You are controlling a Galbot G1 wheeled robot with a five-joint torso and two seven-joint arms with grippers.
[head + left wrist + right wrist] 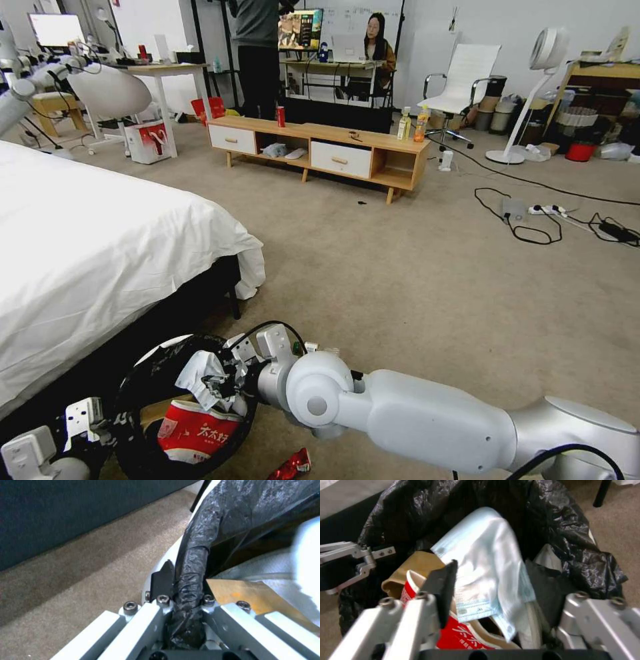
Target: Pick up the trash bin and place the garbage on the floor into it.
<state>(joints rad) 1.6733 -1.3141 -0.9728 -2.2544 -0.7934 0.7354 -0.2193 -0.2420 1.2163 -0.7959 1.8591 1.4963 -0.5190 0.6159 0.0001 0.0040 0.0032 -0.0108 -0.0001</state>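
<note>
The trash bin (143,373), white with a black bag liner, is at the bottom left beside the bed. My left gripper (107,427) is shut on its rim; in the left wrist view the gripper (186,590) pinches the bag-covered rim (191,562). My right gripper (496,590) hangs open over the bin's mouth, with a pale blue face mask (490,562) lying loose between its fingers. Garbage inside the bin includes a red-and-white snack packet (193,430) and a brown paper bag (420,565). A small crushed red piece (291,465) lies on the floor (413,280) just right of the bin.
A white-sheeted bed (87,253) lies close on the left, with a black bed leg (601,492) near the bin. Further back stand a low wooden bench (320,150), a fan (533,87) and cables with a power strip (547,213). Open carpet lies ahead and to the right.
</note>
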